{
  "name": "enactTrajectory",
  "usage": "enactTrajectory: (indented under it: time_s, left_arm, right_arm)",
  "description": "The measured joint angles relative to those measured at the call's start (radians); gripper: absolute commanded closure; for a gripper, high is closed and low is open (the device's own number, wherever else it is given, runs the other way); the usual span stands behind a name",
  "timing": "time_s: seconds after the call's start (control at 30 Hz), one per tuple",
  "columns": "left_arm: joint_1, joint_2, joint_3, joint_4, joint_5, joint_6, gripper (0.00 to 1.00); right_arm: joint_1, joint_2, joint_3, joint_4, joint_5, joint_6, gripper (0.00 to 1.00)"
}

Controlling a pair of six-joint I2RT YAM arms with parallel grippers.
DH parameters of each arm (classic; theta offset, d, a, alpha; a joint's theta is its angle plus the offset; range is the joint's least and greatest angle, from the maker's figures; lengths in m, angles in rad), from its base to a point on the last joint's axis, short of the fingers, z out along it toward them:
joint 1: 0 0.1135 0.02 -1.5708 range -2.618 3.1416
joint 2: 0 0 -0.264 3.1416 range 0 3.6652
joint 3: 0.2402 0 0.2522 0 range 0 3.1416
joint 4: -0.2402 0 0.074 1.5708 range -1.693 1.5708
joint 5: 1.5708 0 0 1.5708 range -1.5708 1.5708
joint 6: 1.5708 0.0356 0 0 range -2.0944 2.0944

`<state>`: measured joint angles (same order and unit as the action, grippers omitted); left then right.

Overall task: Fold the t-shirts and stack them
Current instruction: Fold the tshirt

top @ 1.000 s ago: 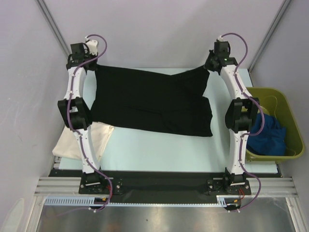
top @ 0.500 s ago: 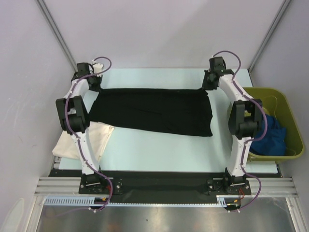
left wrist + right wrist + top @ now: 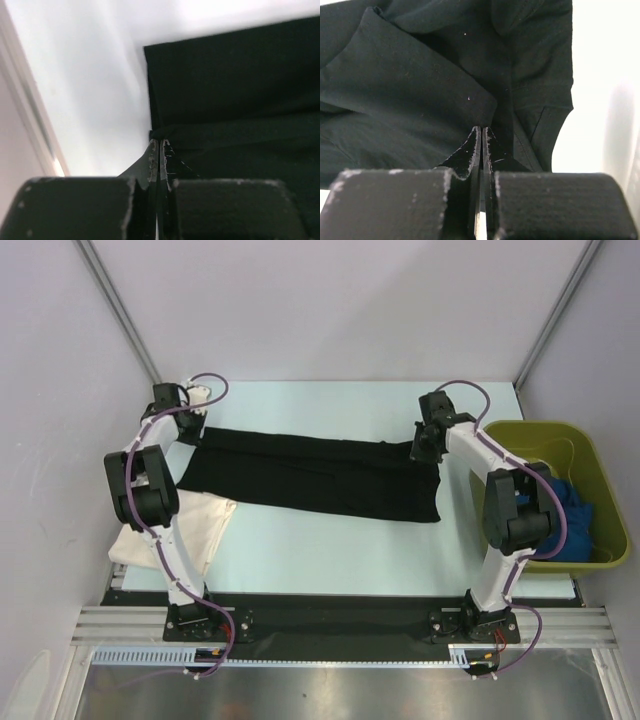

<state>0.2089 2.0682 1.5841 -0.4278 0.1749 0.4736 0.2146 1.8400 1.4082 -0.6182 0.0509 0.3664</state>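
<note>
Left gripper [image 3: 159, 144]: jaws pressing fully together, pinching corner of black t-shirt [image 3: 320, 475] at tips (cloth puckering there). Shirt is extending ahead and to right of this gripper.

Right gripper [image 3: 482, 131]: jaws likewise closing tight on fold of same shirt, with cloth spreading ahead and to its left.

Cream t-shirt [image 3: 205, 525] is lying behind left gripper, partly under left arm.

Blue t-shirt [image 3: 570, 520] is sitting in olive-green bin [image 3: 612, 510], behind and to right of right gripper.

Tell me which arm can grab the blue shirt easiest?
Probably the right. The blue shirt lies in the bin beside the right arm, far from the left arm. But the right fingers and left fingers are both shut on the black shirt, so it must let go first.
</note>
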Motion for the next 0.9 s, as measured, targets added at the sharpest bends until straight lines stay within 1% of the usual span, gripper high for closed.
enactTrajectory:
  time_s: [0.23, 0.33, 0.5, 0.63, 0.7, 0.73, 0.77, 0.8, 0.87, 0.9]
  left_arm:
    - [0.0, 0.036, 0.08, 0.003, -0.039, 0.017, 0.99]
    - [-0.001, 0.039, 0.089, 0.003, -0.038, 0.027, 0.99]
    - [-0.001, 0.04, 0.089, -0.001, -0.038, 0.036, 0.98]
    - [-0.001, 0.04, 0.089, -0.003, -0.038, 0.045, 0.95]
    - [-0.001, 0.04, 0.089, -0.003, -0.038, 0.052, 0.92]
    - [-0.001, 0.04, 0.089, -0.004, -0.037, 0.055, 0.89]
    - [-0.001, 0.04, 0.089, -0.005, -0.037, 0.059, 0.69]
    - [-0.001, 0.04, 0.089, -0.008, -0.037, 0.071, 0.56]
    - [0.0, 0.04, 0.088, -0.021, -0.034, 0.087, 0.35]
    - [0.002, 0.04, 0.088, -0.032, -0.031, 0.099, 0.32]
  right_arm:
    - [0.027, 0.0, -0.019, -0.022, 0.023, 0.029, 1.0]
    - [0.027, -0.003, -0.051, -0.027, 0.02, 0.055, 0.96]
    - [0.029, -0.01, -0.111, -0.029, 0.008, 0.104, 0.97]
    - [0.03, -0.01, -0.113, -0.025, 0.008, 0.127, 0.97]
    - [0.03, -0.01, -0.113, -0.026, 0.009, 0.134, 0.97]
    - [0.03, -0.01, -0.113, -0.026, 0.01, 0.135, 0.96]
    - [0.03, -0.01, -0.113, -0.026, 0.01, 0.137, 0.81]
    - [0.03, -0.01, -0.113, -0.026, 0.008, 0.142, 0.69]
    - [0.03, -0.011, -0.114, -0.031, 0.008, 0.142, 0.53]
    - [0.03, -0.013, -0.114, -0.035, 0.008, 0.139, 0.51]
